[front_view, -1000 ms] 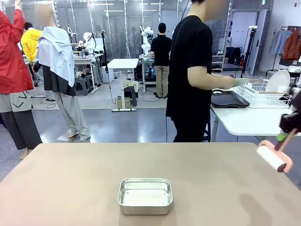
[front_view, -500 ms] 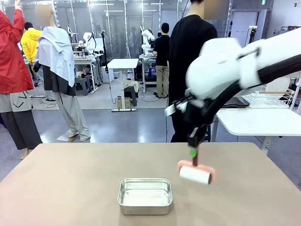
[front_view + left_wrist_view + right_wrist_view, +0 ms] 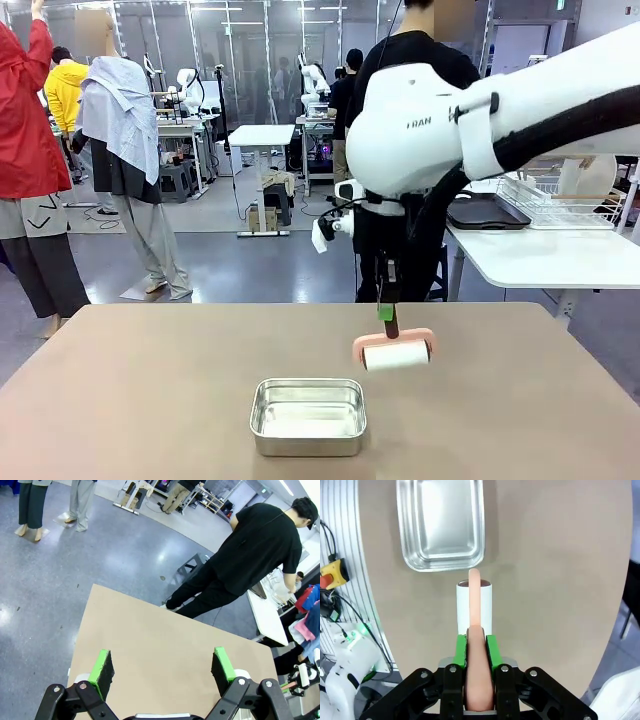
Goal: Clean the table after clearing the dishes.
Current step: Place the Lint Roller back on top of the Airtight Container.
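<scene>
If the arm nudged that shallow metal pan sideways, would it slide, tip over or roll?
The steel pan would probably slide: it sits flat on the smooth table. Tipping seems unlikely, since it is low and wide with short walls. It looks thin and empty, so likely light. Its rectangular shape should not roll, unlike the lint roller held in the right gripper.

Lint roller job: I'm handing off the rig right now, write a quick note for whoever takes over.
Right gripper: shut on the lint roller by its pink handle, roll hanging above the table, just beyond the steel pan.
Left gripper: open, holding nothing, above the table's edge.
Person: at the white side table, back turned, by the dark tray and dish rack.
Done: plates and trays are off the big table.
Left: set the roller down in the steel pan.
</scene>
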Controlling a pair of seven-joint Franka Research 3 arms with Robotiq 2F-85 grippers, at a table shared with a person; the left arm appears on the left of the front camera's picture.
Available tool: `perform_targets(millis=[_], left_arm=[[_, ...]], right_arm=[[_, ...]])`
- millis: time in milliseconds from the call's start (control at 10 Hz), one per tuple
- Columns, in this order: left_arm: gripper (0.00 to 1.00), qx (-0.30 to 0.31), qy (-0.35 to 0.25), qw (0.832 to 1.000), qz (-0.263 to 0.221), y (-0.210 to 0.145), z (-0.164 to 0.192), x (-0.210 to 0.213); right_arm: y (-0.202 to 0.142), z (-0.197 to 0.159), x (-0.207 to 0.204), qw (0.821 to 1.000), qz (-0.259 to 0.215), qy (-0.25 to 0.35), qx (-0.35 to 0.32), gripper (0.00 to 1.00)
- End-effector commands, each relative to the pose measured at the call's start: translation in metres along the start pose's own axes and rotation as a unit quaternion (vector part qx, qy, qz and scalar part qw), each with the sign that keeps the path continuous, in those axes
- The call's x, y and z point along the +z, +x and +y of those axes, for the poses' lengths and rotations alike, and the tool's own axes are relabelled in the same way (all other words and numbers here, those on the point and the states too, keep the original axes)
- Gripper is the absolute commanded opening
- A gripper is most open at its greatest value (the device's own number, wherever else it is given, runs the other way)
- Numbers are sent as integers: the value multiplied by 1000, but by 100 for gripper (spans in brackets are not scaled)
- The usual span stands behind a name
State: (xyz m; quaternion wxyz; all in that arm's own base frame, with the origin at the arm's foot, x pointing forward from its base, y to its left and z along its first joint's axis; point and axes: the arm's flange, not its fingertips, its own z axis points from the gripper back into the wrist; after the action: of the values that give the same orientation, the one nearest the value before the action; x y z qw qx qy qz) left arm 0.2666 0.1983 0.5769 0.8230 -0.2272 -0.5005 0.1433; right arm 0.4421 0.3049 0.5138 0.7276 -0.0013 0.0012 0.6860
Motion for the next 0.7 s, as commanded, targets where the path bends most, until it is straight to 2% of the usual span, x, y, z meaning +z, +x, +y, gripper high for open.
perform_targets(millis=[0, 200, 300, 400, 500, 600], left_arm=[[100, 4, 1, 1000, -5, 0, -1, 0], [100, 4, 1, 1000, -5, 0, -1, 0], [100, 4, 1, 1000, -5, 0, -1, 0], [100, 4, 1, 1000, -5, 0, -1, 0], [100, 4, 1, 1000, -5, 0, -1, 0], [100, 4, 1, 1000, -5, 0, -1, 0]], right_arm=[[5, 13, 2, 996, -66, 39, 43, 20], [14, 22, 1, 988, -138, 40, 64, 20], [18, 24, -5, 986, -159, 15, 58, 20], [22, 25, -13, 985, -162, -8, 52, 20], [23, 24, -17, 990, -125, -59, 22, 20], [27, 14, 3, 988, -144, 19, 46, 20]])
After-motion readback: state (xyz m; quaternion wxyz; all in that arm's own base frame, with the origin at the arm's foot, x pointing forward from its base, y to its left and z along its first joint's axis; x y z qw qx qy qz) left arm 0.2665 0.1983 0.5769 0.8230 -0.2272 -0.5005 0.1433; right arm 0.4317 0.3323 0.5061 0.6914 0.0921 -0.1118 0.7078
